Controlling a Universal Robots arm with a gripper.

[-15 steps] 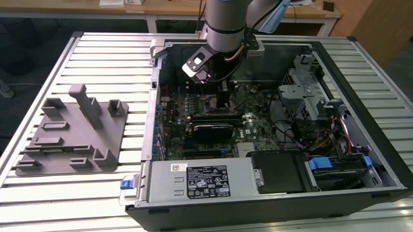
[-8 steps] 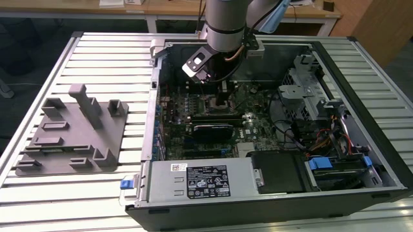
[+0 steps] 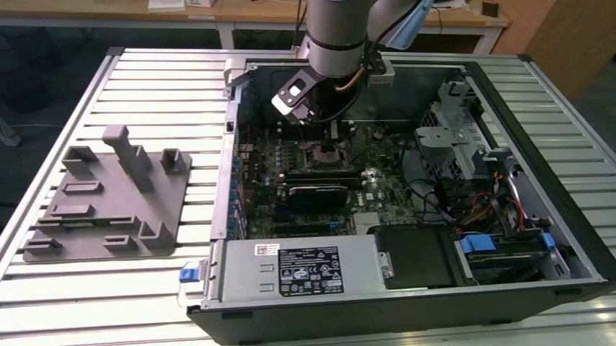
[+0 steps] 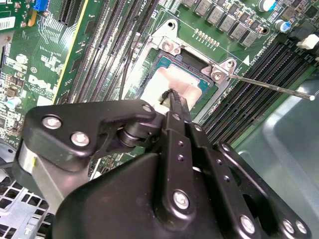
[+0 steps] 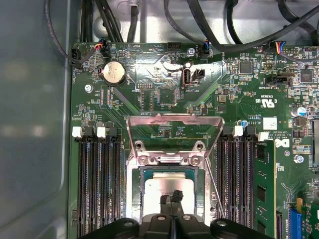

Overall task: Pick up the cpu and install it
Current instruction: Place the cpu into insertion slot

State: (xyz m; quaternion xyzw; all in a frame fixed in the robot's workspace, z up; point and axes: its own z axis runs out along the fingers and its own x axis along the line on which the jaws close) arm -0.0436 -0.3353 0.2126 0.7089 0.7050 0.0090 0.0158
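Jaws closed, tips pinched together w/ nothing between, right at the top of the cpu (image 5: 157, 191). Cpu looks already dropped in the socket (image 5: 133, 194) on the mobo (image 5: 239, 99). Retention frame (image 5: 174, 119) is flipped open tho, so imo not locked down yet.

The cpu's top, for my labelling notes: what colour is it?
Silver-grey metal on the cpu, best in the first wrist view.
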